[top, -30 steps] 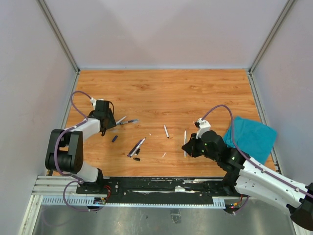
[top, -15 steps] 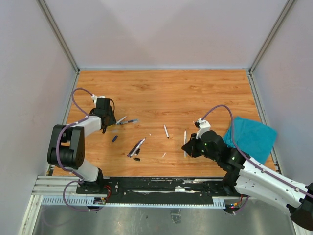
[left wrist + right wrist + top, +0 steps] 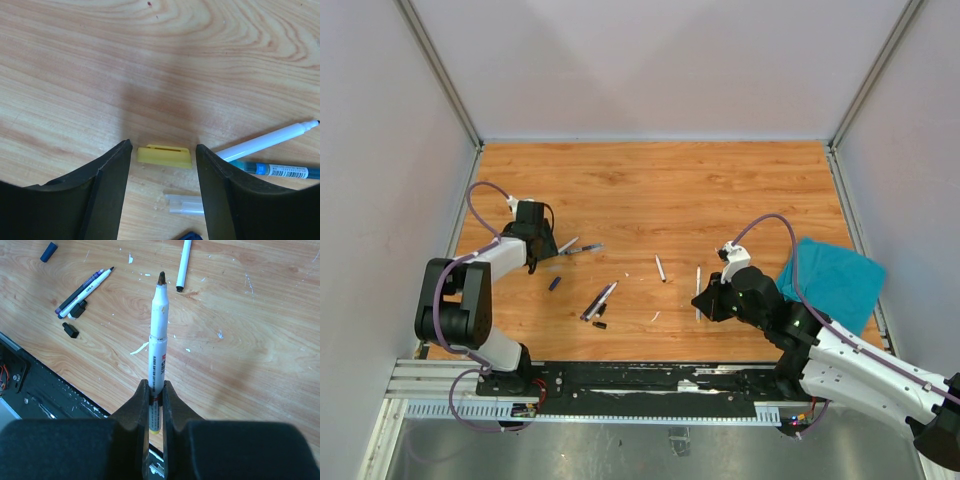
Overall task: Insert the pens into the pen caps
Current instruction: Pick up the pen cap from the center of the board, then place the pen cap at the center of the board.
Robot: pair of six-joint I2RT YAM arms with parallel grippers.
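Note:
My left gripper is open, low over the table, its fingertips either side of a short yellow cap without touching it. A clear cap lies just nearer the camera. A white pen and a blue pen lie to the right. In the top view this gripper is at the left. My right gripper is shut on a white pen with a brown tip and yellow end, held above the table. It shows at the table's middle right.
A teal cloth lies at the right edge. A white pen, a purple and white pen pair, two black caps and a dark blue cap lie between the arms. The black rail runs along the front.
My left gripper has shifted slightly towards the far right. The right arm and its pen have not visibly moved.

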